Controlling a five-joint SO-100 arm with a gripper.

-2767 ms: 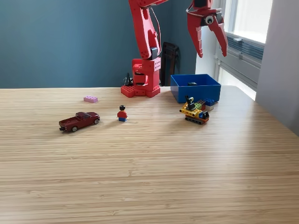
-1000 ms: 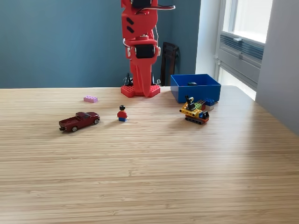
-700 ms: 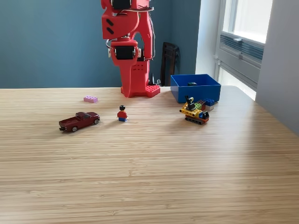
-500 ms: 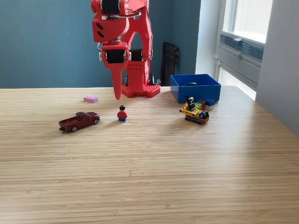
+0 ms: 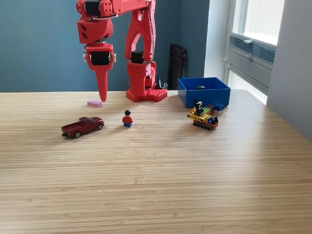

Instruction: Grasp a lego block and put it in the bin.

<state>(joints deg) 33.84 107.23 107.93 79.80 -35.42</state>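
Since half a second ago your arm has swung toward the exterior view's left, so the gripper (image 5: 102, 95) now hangs point-down just above the pink lego block (image 5: 94, 103) instead of near the minifigure (image 5: 127, 118). Seen edge-on, its fingers read as one red spike, so you cannot tell whether they are spread or pressed together; nothing appears to be pinched. From the fingertip, the block lies at about 9 o'clock, very near, flat on the table (image 5: 156, 175). The bin (image 5: 204, 91) sits well apart at 3 o'clock from the gripper, past the red base (image 5: 146, 92). Your main risk is descending with the tip off-centre: it looks slightly toward the block's right end, and a closed or misaligned finger would likely nudge the light brick sideways rather than straddle it. The dark red toy truck (image 5: 82, 126) at 7 o'clock further out should stay clear.
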